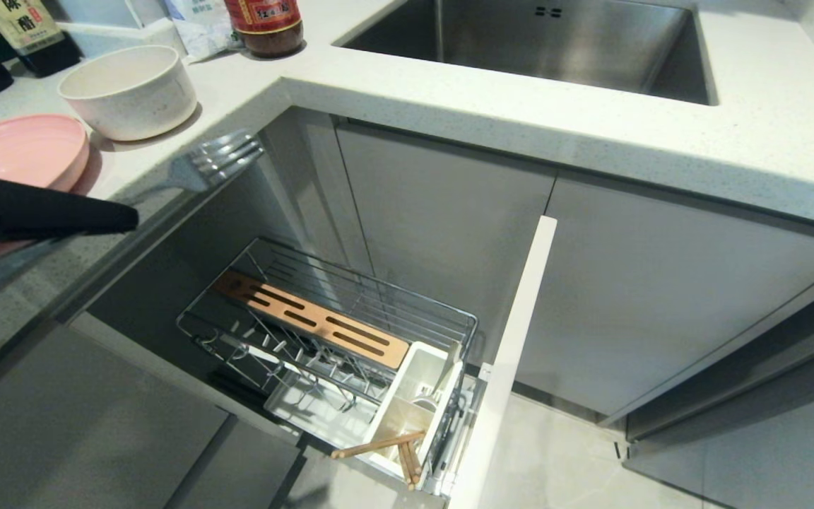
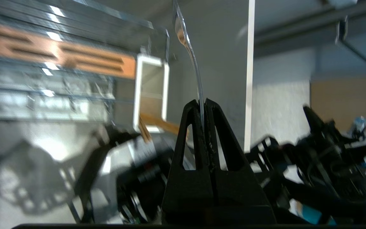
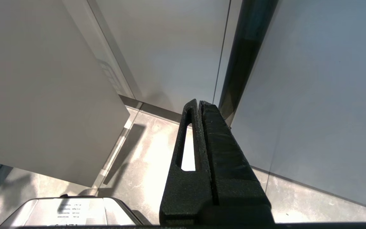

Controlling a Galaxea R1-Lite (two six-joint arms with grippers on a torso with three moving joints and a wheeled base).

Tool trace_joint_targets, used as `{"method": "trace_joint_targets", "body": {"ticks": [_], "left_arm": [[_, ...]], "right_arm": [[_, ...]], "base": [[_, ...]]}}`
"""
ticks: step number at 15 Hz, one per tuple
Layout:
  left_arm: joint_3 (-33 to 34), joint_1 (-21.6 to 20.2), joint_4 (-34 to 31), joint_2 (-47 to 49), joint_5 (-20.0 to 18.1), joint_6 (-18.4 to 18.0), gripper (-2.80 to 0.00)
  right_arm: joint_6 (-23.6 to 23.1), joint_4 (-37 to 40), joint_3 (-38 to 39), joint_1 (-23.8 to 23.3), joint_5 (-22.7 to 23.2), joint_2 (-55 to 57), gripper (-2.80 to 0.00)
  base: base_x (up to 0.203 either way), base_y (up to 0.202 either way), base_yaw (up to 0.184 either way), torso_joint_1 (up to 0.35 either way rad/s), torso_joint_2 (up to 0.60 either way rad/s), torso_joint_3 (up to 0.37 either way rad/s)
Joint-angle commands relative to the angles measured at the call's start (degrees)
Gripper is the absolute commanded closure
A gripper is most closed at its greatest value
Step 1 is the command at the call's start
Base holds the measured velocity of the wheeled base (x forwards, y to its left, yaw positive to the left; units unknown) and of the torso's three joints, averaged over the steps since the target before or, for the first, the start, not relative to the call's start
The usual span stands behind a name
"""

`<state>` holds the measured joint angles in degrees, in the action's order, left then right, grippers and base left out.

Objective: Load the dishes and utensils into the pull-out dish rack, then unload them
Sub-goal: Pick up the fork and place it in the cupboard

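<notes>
Left hand is clenched on the handle of the fork; in the head view it sits at the left edge, level with the counter, with the tines projecting past the counter's edge above the open cabinet. Right hand is pressed closed on nothing, parked low beside the cabinet fronts.

Pull-out dish rack stands drawn out below; the chopsticks already lie in its white utensil cup, leaning over the near rim. Plate and bowl rest on the counter, not yet loaded.

Step in hand, by judgement: carrying the fork to the cup. Recommended: bring the fork upright over the cup's free section; lower it clear of the chopsticks and the wire rim; release only once it is well inside, since a slim metal handle may slip or tip out.
</notes>
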<state>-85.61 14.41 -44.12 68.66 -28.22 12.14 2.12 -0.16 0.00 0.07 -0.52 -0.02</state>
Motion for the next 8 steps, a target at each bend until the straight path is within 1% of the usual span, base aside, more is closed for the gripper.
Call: {"method": "trace_joint_targets", "body": {"ticks": [1, 2, 5, 8], "left_arm": [[1.53, 4.58, -0.73, 3.04, 0.87, 0.99, 0.0], [1.73, 5.87, -1.71, 4.17, 1.41, 1.31, 0.0], [1.86, 7.07, -2.69, 7.33, 3.81, 1.65, 0.0], [1.8, 10.41, -3.94, 10.71, 7.7, 3.38, 0.0]], "right_arm": [[-0.01, -0.02, 0.0, 0.01, 0.0, 0.02, 0.0], [-0.01, -0.02, 0.0, 0.01, 0.0, 0.02, 0.0], [-0.01, -0.02, 0.0, 0.01, 0.0, 0.02, 0.0], [0.0, -0.02, 0.0, 0.01, 0.0, 0.02, 0.0]], "base": [[0.0, 0.0, 0.0, 0.0, 0.0, 0.0], [0.0, 0.0, 0.0, 0.0, 0.0, 0.0], [0.0, 0.0, 0.0, 0.0, 0.0, 0.0], [0.0, 0.0, 0.0, 0.0, 0.0, 0.0]]}}
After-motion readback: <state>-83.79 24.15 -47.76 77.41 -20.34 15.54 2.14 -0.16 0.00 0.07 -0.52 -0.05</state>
